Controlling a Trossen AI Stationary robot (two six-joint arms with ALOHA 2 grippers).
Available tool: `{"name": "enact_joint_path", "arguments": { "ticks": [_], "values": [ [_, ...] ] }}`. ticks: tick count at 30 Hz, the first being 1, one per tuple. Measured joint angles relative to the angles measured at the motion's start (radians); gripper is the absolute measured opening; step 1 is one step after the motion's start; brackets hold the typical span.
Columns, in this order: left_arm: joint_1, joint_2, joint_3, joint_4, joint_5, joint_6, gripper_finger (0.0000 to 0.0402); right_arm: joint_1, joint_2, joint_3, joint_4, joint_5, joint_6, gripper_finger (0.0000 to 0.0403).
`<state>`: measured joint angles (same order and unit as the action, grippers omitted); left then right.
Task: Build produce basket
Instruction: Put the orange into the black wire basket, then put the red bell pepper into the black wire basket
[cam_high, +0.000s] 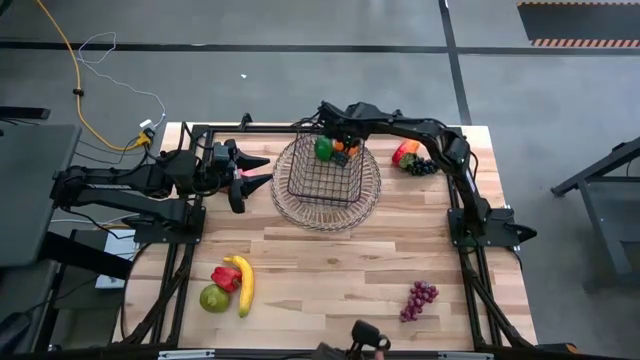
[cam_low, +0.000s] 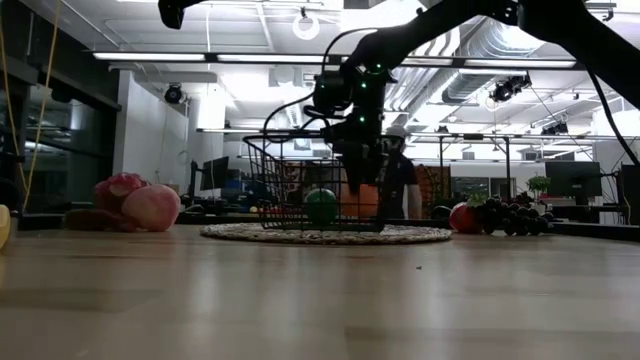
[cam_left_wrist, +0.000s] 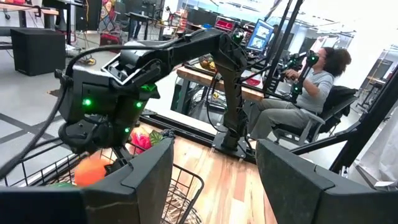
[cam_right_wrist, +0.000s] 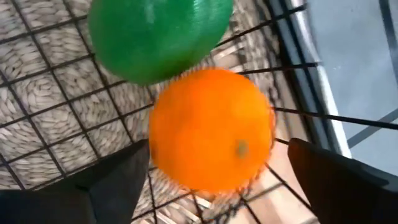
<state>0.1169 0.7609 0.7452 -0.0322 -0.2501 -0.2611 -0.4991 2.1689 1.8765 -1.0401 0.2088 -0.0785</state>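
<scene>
Two fruits, an orange (cam_right_wrist: 208, 127) and a green one (cam_right_wrist: 155, 37), lie in the basket (cam_high: 322, 180) near the table's far edge, so the right end effector (cam_right_wrist: 211, 168), spread wide and empty, should lift straight up clear of the wires.

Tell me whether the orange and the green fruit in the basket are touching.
Touching. In the right wrist view the orange presses against the green fruit with no gap between them, both lying on the wire floor of the basket.
</scene>
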Motion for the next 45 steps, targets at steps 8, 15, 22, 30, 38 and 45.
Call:
{"name": "enact_joint_path", "arguments": {
  "ticks": [8, 15, 22, 30, 38, 45],
  "values": [
    [0.0, 0.0, 0.0, -0.001, 0.0, 0.002, 0.0218, 0.009, 0.0, 0.012, 0.0, 0.001, 0.054, 0.0394],
    [0.0, 0.0, 0.0, -0.001, 0.0, 0.003, 0.0218, 0.009, 0.0, 0.157, -0.125, -0.002, 0.052, 0.0394],
    [0.0, 0.0, 0.0, -0.003, 0.003, 0.003, 0.0218, 0.05, -0.15, 0.181, -0.161, -0.118, 0.117, 0.0394],
    [0.0, 0.0, 0.0, -0.01, 0.003, 0.003, 0.0218, 0.167, -0.57, -0.29, 0.242, -0.209, 0.215, 0.0394],
    [0.0, 0.0, 0.0, -0.01, 0.003, 0.003, 0.0218, 0.348, -0.979, -0.806, 0.749, -0.179, 0.534, 0.0394],
    [0.0, 0.0, 0.0, -0.01, 0.003, 0.052, 0.0218, 0.432, -1.125, -0.995, 0.917, -0.108, 0.641, 0.0394]
  ]
}}
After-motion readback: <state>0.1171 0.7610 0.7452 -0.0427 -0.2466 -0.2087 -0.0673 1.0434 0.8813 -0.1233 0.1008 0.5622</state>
